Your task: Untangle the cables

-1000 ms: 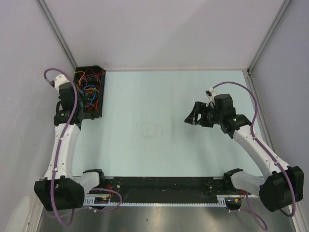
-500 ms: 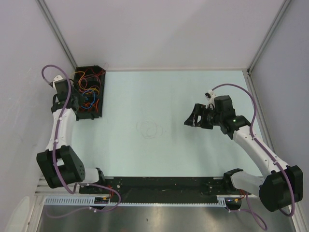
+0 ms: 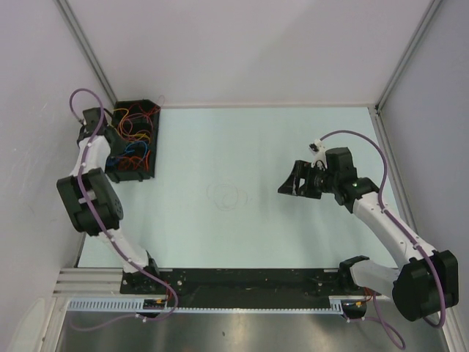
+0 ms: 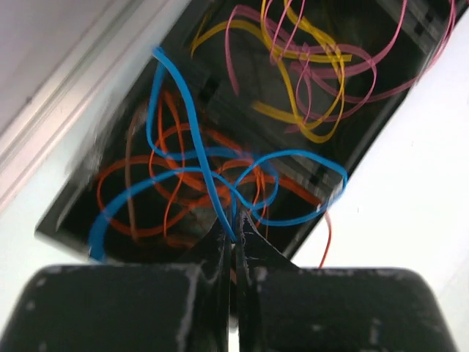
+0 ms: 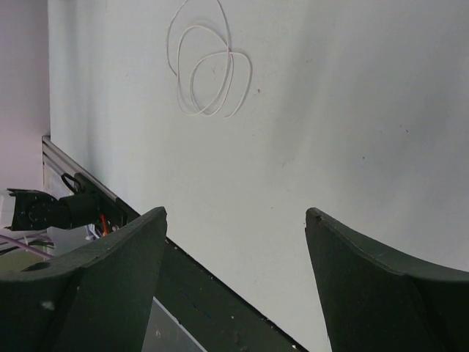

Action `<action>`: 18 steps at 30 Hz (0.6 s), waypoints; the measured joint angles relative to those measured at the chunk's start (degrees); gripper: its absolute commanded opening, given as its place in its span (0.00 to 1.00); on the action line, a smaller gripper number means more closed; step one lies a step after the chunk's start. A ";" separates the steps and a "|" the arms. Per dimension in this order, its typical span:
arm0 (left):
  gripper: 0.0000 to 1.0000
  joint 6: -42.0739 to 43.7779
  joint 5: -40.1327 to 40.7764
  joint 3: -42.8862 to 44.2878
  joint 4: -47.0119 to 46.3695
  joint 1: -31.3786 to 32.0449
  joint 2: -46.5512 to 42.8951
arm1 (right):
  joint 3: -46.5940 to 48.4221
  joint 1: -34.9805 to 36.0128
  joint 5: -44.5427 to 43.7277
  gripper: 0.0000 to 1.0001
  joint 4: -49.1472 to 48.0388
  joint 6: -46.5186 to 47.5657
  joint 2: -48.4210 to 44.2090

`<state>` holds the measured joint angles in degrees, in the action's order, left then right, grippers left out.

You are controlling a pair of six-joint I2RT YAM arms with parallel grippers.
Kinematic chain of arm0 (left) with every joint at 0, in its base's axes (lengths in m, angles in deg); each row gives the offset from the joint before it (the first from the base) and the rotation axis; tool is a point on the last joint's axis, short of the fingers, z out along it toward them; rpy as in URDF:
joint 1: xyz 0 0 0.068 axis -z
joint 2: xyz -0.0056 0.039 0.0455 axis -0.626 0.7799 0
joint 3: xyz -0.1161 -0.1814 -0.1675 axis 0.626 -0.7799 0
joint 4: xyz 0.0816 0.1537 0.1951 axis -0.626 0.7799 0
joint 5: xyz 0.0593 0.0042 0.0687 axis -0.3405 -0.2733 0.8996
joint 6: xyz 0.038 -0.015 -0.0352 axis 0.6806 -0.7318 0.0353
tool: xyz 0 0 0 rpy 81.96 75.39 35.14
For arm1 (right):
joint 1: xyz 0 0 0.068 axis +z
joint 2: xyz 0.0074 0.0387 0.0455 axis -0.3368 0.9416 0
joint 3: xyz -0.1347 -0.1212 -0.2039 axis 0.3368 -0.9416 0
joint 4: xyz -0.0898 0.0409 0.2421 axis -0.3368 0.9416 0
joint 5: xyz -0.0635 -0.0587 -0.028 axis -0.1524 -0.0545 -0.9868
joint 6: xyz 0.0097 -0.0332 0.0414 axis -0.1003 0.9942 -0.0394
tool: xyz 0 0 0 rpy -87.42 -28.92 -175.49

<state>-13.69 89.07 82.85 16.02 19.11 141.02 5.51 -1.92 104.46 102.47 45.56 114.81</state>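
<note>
- The left gripper [image 4: 236, 233] is pinching shut on the blue cable [image 4: 192, 139] over the black tray [image 3: 154, 147] at the far left corner of the bench [image 3: 308, 139], where most of the cables [image 3: 132, 126] are lying heaped in loose loops.
- The blue cable is weaving through the orange loops [image 4: 176, 172] right at the pinch point. A straight pull is likely to be dragging them along, drawing the crossing into a knot instead of freeing one strand.
- It cannot be told whether an orange strand is also sitting between the jaws. If one is, two cables would be coming out together.
- The yellow and pink loops [image 4: 308, 81] are lying deeper in the tray, seemingly apart from the blue one. A long, fast lift could be snagging them all the same.
- The wire is thin, so it could be slipping from the closed jaws under tension and springing back into the heap.
- With nothing pressing on the pile or the tray, a caught bundle could be tugging the whole tray across the bench.
- The right gripper [image 3: 293, 180] is hovering wide open and empty over the right half of the bench, well apart from the tray and too far off to be steadying anything there.
- The pale cable [image 5: 209, 73] is lying coiled alone at mid-bench. Any strand set down across it would be starting a fresh tangle.
</note>
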 measured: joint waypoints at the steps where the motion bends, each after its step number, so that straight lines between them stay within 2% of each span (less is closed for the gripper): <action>1: 0.00 0.52 0.04 2.64 0.81 0.00 2.01 | -0.22 0.00 0.20 0.81 -0.02 0.00 0.00; 4: 0.00 2.16 0.09 9.07 2.45 0.00 6.67 | -0.42 -0.02 0.70 0.81 -0.24 0.00 0.00; 7: 0.00 4.09 -0.13 11.63 2.71 0.00 8.90 | -0.57 -0.11 0.90 0.81 -0.48 0.00 0.00; 12: 0.00 6.16 0.07 11.17 3.06 0.00 10.86 | -0.63 -0.39 0.96 0.81 -0.74 0.00 0.11; 18: 0.00 7.15 1.84 5.66 1.95 0.20 11.10 | -0.66 -0.52 1.42 0.81 -1.11 -0.02 1.14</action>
<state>-6.55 90.91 88.51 17.96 19.31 152.12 4.85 -2.45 105.88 101.35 45.53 115.95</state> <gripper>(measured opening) 0.014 0.808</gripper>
